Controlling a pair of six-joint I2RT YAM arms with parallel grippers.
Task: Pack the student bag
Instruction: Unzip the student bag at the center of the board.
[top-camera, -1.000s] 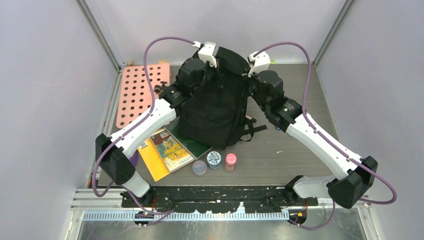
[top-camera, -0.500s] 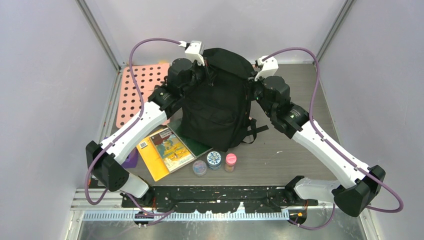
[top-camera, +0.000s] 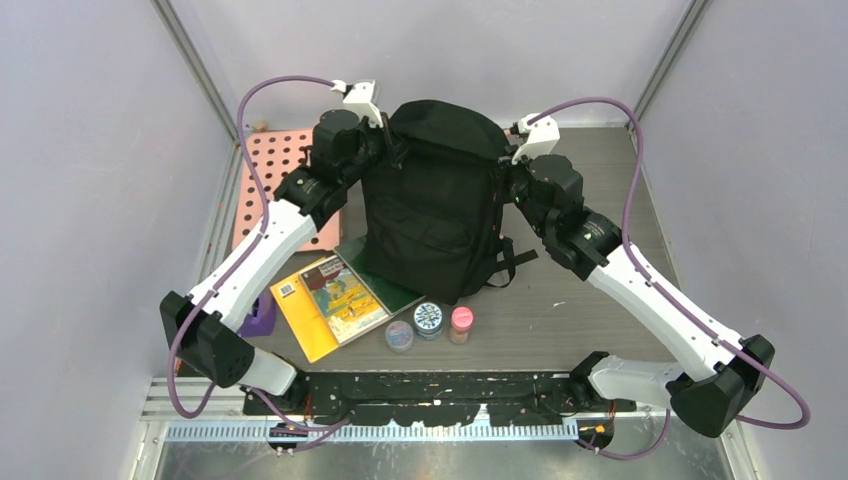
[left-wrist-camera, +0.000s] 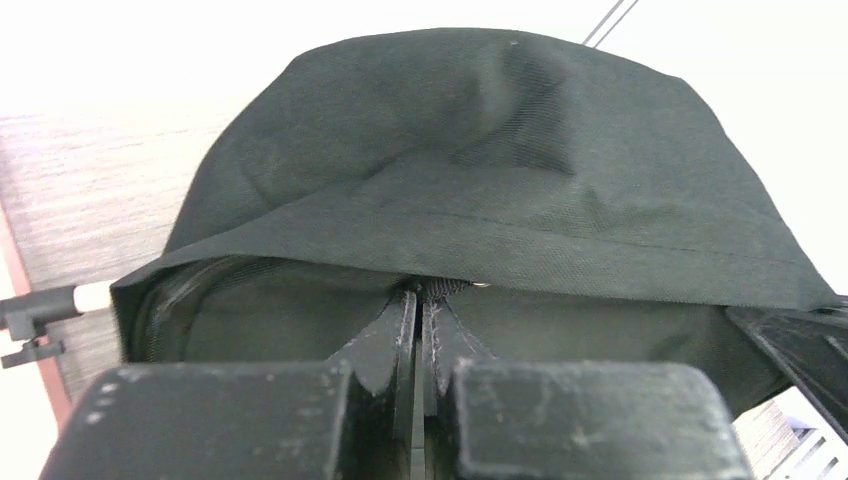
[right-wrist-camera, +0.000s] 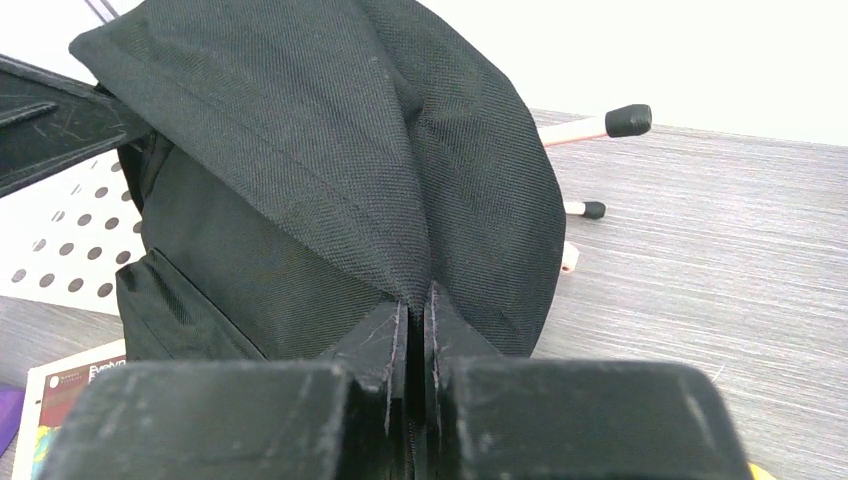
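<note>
Where our left gripper (left-wrist-camera: 420, 300) meets the student bag (top-camera: 430, 200), its two fingers are pressed together on the hem of the top flap, right at the zipper line, and the dark opening shows under the fabric on either side. Our right gripper (right-wrist-camera: 418, 300) is likewise pinched tight on a fold of black cloth at the bag's other upper corner. Between our two grips the bag stands upright in the middle of the grey table (top-camera: 600, 200), with its front pocket towards our bases and a strap trailing out on the right. A pink perforated board (top-camera: 275, 185) lies flat beyond our left arm. At the bag's near foot we see a green book (top-camera: 395, 290) tucked partly beneath it and a yellow book (top-camera: 320, 325) beside that. Three small jars (top-camera: 429, 319) sit in a row just in front.
</note>
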